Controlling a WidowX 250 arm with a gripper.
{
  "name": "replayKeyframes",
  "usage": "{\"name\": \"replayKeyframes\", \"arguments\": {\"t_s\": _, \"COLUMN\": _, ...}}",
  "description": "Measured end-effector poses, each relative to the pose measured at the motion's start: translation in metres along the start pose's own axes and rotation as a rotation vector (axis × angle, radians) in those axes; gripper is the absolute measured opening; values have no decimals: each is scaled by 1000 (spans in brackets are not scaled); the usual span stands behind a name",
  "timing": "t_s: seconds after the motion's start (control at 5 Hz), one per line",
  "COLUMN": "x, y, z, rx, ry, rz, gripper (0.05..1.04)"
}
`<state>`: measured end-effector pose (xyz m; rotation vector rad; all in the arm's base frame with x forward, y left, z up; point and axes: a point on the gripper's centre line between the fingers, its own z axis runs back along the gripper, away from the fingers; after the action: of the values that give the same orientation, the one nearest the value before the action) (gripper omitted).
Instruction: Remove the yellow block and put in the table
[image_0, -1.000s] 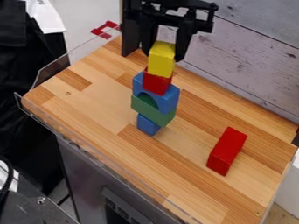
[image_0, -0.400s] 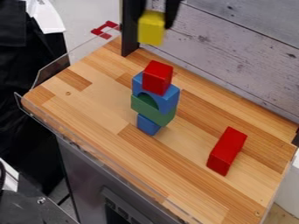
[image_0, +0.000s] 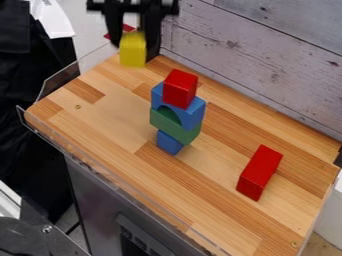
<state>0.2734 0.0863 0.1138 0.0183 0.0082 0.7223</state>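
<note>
At the upper left of the camera view, the black gripper (image_0: 133, 39) is shut on the yellow block (image_0: 133, 50), which hangs upright below it. The block is up and to the left of the stacked tower, apart from it. Beneath it lies the far left part of the wooden table (image_0: 100, 117); the height between them is hard to judge.
The tower has a red block (image_0: 180, 89) on top, then a blue arch (image_0: 194, 114), a green piece (image_0: 177, 131) and a small blue block (image_0: 169, 143). Another red block (image_0: 259, 173) lies at the right. A clear rim (image_0: 60, 82) edges the left side.
The gripper lifted the yellow block off the red block on the tower, then moved left and somewhat lower with it. The tower stayed standing.
</note>
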Motion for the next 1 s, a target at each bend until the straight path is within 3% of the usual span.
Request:
{"name": "replayKeyframes", "arguments": {"t_s": 0.4, "x": 14, "y": -2, "z": -53, "rx": 72, "ry": -31, "rz": 135, "gripper": 546}}
{"name": "replayKeyframes", "arguments": {"t_s": 0.6, "x": 17, "y": -8, "z": -73, "rx": 57, "ry": -21, "rz": 192, "gripper": 546}}
{"name": "replayKeyframes", "arguments": {"t_s": 0.8, "x": 17, "y": -13, "z": -86, "rx": -23, "ry": 3, "rz": 193, "gripper": 546}}
{"name": "replayKeyframes", "arguments": {"t_s": 1.0, "x": 23, "y": -7, "z": -91, "rx": -64, "ry": 5, "rz": 223, "gripper": 546}}
